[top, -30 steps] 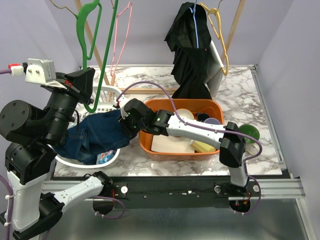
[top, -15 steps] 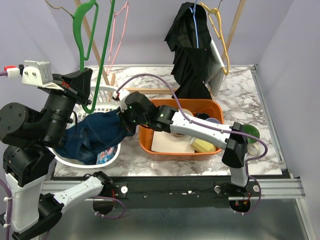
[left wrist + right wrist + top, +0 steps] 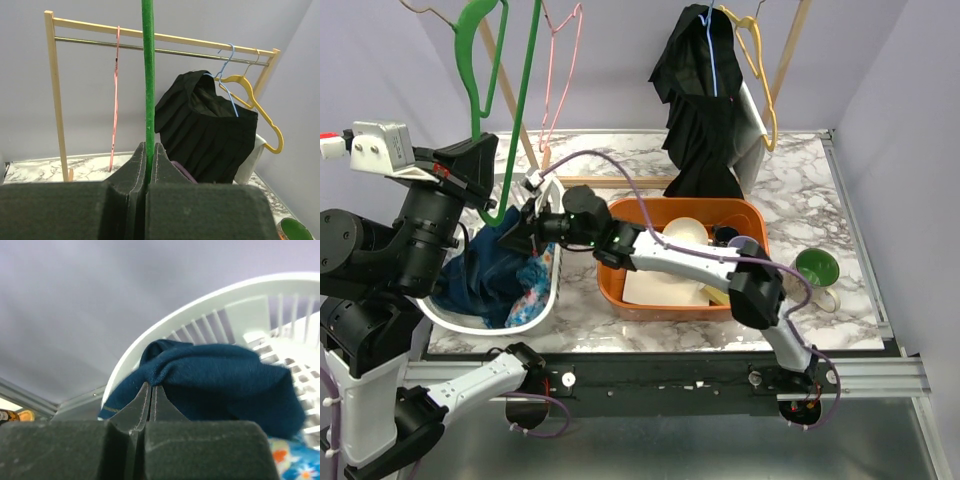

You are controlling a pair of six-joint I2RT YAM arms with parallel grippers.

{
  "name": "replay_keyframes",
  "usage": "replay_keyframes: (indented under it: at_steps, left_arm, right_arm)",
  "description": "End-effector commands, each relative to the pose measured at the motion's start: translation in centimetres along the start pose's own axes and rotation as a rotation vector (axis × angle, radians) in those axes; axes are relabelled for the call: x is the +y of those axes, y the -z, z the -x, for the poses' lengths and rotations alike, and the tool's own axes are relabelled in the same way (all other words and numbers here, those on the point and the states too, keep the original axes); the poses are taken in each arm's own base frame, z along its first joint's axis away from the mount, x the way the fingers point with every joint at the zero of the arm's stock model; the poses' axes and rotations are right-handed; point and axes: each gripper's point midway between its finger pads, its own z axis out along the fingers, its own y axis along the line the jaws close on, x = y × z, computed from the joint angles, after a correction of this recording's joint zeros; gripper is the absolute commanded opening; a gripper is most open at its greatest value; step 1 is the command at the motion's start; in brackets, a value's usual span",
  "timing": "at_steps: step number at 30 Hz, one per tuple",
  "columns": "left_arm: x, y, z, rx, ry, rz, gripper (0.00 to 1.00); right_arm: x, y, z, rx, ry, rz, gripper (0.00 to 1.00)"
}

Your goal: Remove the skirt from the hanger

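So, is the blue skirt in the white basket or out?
Mostly in: the blue skirt lies bunched inside the white basket, one edge pinched by the right gripper.

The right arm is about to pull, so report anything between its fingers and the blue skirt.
Nothing visible stands between them: the right gripper has its fingers shut on a fold of the blue skirt over the white basket. The left gripper clamps the green hanger.

Light: we see even, soft brightness from overhead.
Shadows: we find only faint ones on the worktop (image 3: 800, 190).
Blur: our right wrist view smears the basket (image 3: 225, 292).
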Motion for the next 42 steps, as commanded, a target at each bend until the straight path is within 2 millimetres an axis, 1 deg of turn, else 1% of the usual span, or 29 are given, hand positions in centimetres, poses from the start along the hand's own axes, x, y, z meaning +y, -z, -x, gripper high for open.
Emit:
replay_keyframes:
  at_steps: [1,2,3,4,5,6,7,8,11,12,14,15,16,17,18,19,20,21,22,23,25,26,28,29,32,35,39,40,42]
  left_arm:
    - [0.7,-0.2,0.6,-0.018,-0.028,0.036,0.0]
    - [0.9,-0.1,0.5,-0.018,-0.028,0.047,0.0]
    - [1.0,-0.1,0.3,-0.012,-0.032,0.05,0.0]
    - [1.1,0.1,0.3,-0.014,-0.031,0.055,0.0]
    - [1.2,0.2,0.2,-0.013,-0.03,0.056,0.0]
    - [1.2,0.1,-0.1,-0.006,-0.033,0.056,0.0]
    - [1.2,0.1,-0.2,-0.003,-0.03,0.056,0.0]
    - [1.2,0.1,-0.4,0.003,-0.029,0.057,0.0]
    - [0.9,-0.3,-1.2,0.025,-0.027,0.05,0.0]
    - [0.7,-0.3,-1.2,0.027,-0.024,0.041,0.0]
    - [0.5,-0.5,-1.6,0.047,-0.023,0.032,0.0]
    - [0.4,-0.4,-1.6,0.051,-0.021,0.025,0.0]
    - [0.3,-0.4,-1.7,0.057,-0.023,0.023,0.0]
    - [0.4,-0.4,-2.0,0.071,-0.026,0.026,0.0]
    - [0.4,-0.3,-2.1,0.078,-0.027,0.027,0.0]
    - [0.3,-0.3,-2.3,0.088,-0.03,0.022,0.0]
    - [0.3,-0.2,-2.9,0.114,-0.037,0.016,0.0]
    - [0.3,0.0,-3.2,0.129,-0.039,0.012,0.0]
    - [0.0,0.1,-3.1,0.14,-0.035,0.0,0.0]
    - [-0.2,0.5,-3.8,0.179,-0.043,-0.018,0.0]
    - [-0.7,0.9,-4.1,0.203,-0.027,-0.046,0.0]
    - [-1.2,1.0,-4.7,0.232,-0.023,-0.075,0.0]
    - [-1.8,0.9,-5.6,0.263,-0.002,-0.095,0.0]
    - [-2.0,0.6,-6.3,0.287,0.001,-0.101,0.0]
    - [-2.1,-0.6,-9.0,0.36,-0.009,-0.082,0.0]
    - [-1.6,-2.0,-11.2,0.406,-0.039,-0.031,0.0]
    - [-1.4,-4.3,-12.8,0.433,-0.083,0.006,0.0]
    - [-1.1,-4.8,-12.9,0.428,-0.096,0.03,0.0]
    - [-1.1,-6.6,-14.0,0.447,-0.141,0.048,0.0]
  right_arm:
    - [-2.7,-2.2,-5.7,0.021,-0.102,-0.068,0.06]
    - [-3.3,-2.1,-6.4,0.04,-0.099,-0.11,0.22]
    - [-4.1,-1.6,-7.5,0.09,-0.087,-0.154,0.3]
    - [-5.0,-1.2,-7.5,0.098,-0.077,-0.207,0.38]
    - [-4.7,-0.6,-6.1,0.092,-0.058,-0.223,0.54]
    - [-5.0,0.1,-6.1,0.115,-0.027,-0.245,0.59]
    - [-4.9,0.6,-5.3,0.101,-0.008,-0.259,0.61]
    - [-4.0,1.5,-2.8,0.061,0.01,-0.254,0.63]
    - [-3.0,2.9,-1.2,0.047,0.038,-0.251,0.65]
    - [-2.0,3.7,0.3,0.032,0.036,-0.238,0.65]
    - [-1.5,4.8,-0.1,0.051,0.013,-0.231,0.66]
    - [-0.3,5.8,1.4,0.023,0.002,-0.211,0.66]
    - [0.1,6.4,1.6,0.019,-0.003,-0.201,0.67]
    - [0.2,7.1,0.5,0.041,-0.015,-0.2,0.7]
    - [0.7,7.7,0.9,0.034,-0.018,-0.189,0.71]
    - [1.8,8.9,2.5,0.005,-0.012,-0.172,0.72]
    - [1.8,9.6,1.6,0.025,-0.014,-0.173,0.74]
    - [2.0,10.3,1.8,0.025,-0.011,-0.173,0.76]
    - [3.0,11.5,3.1,0.001,-0.006,-0.162,0.79]
    - [3.1,12.2,3.4,-0.003,-0.004,-0.167,0.88]
    - [3.3,13.6,3.1,0.016,0.003,-0.185,1.0]
    - [3.9,14.8,4.4,-0.014,0.009,-0.192,1.0]
    - [3.8,16.1,4.1,-0.002,0.005,-0.211,1.0]
    - [4.6,17.0,5.2,-0.027,0.009,-0.202,1.0]
    - [4.9,18.6,4.8,0.009,-0.004,-0.216,1.0]
    - [6.7,20.1,4.7,0.033,-0.014,-0.153,1.0]
    - [8.9,21.6,5.3,0.025,-0.061,-0.083,1.0]
    - [9.5,22.5,6.2,-0.001,-0.064,-0.071,1.0]
    - [10.0,23.1,6.4,-0.03,-0.073,-0.054,1.0]
